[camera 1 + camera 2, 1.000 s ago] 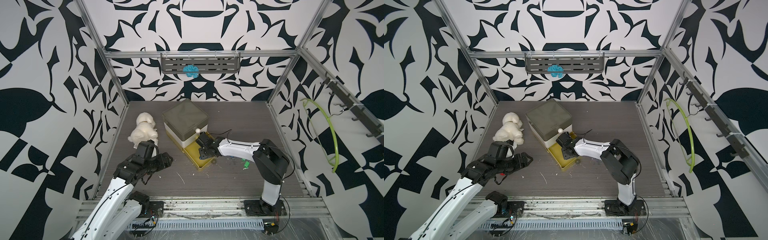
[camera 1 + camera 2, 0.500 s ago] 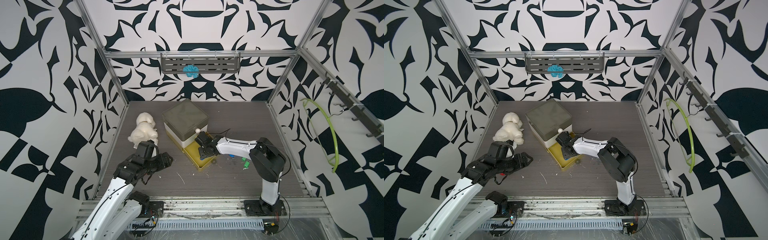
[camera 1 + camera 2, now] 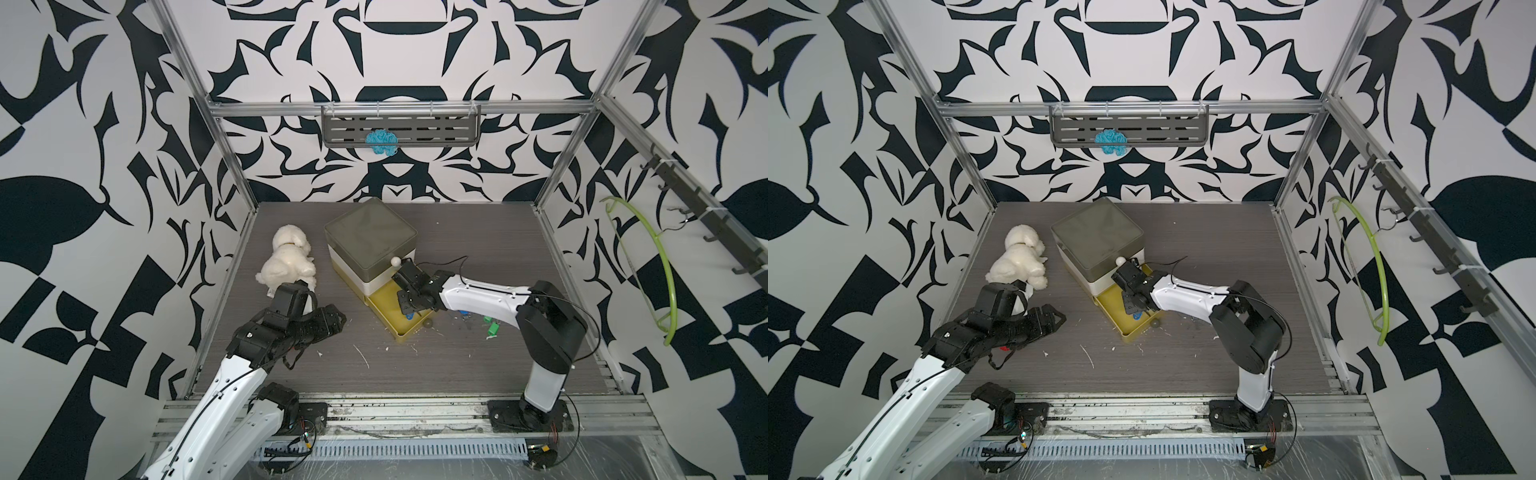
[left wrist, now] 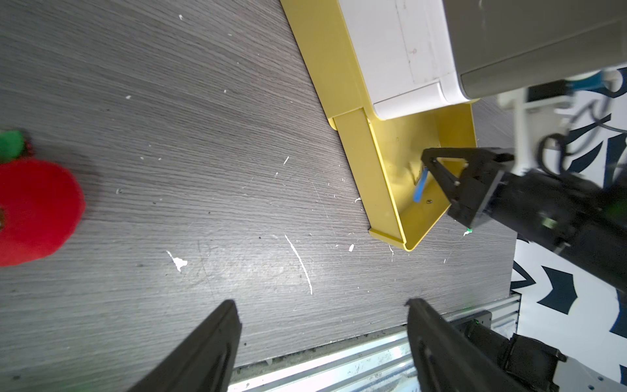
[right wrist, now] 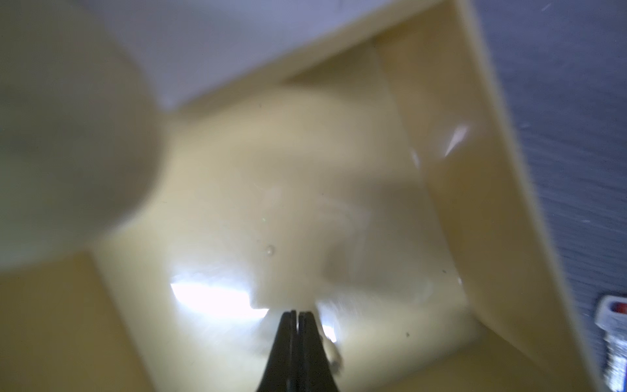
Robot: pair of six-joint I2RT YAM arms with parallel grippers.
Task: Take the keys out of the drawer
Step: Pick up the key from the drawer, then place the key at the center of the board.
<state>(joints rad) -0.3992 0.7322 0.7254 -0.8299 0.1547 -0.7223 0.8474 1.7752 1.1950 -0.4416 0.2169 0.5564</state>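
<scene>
The yellow drawer (image 3: 405, 334) (image 3: 1129, 332) (image 4: 383, 190) (image 5: 475, 169) stands pulled out of the box's base. My right gripper (image 3: 405, 309) (image 3: 1129, 309) (image 4: 425, 163) (image 5: 298, 312) reaches down into it, jaws shut together. One of the keys, with a blue tag (image 4: 419, 190) (image 3: 409, 318) (image 3: 1138, 316), sits right at the fingertips. A blurred metal piece (image 5: 330, 353) shows beside one finger, not between them. A green-tagged key (image 3: 492, 330) lies on the table right of the drawer. My left gripper (image 3: 332, 322) (image 3: 1054, 320) (image 4: 322, 303) hovers open and empty over the table left of the drawer.
The grey-topped white drawer box (image 3: 370, 237) has a white knob (image 3: 396, 262) just above my right wrist. A white plush dog (image 3: 289, 262) lies behind my left arm. A red plush strawberry (image 4: 34, 210) lies under it. A green hanger (image 3: 660, 266) hangs on the right wall.
My right gripper's jaws have closed inside the drawer, and that arm's elbow has shifted slightly right. The left arm has not moved.
</scene>
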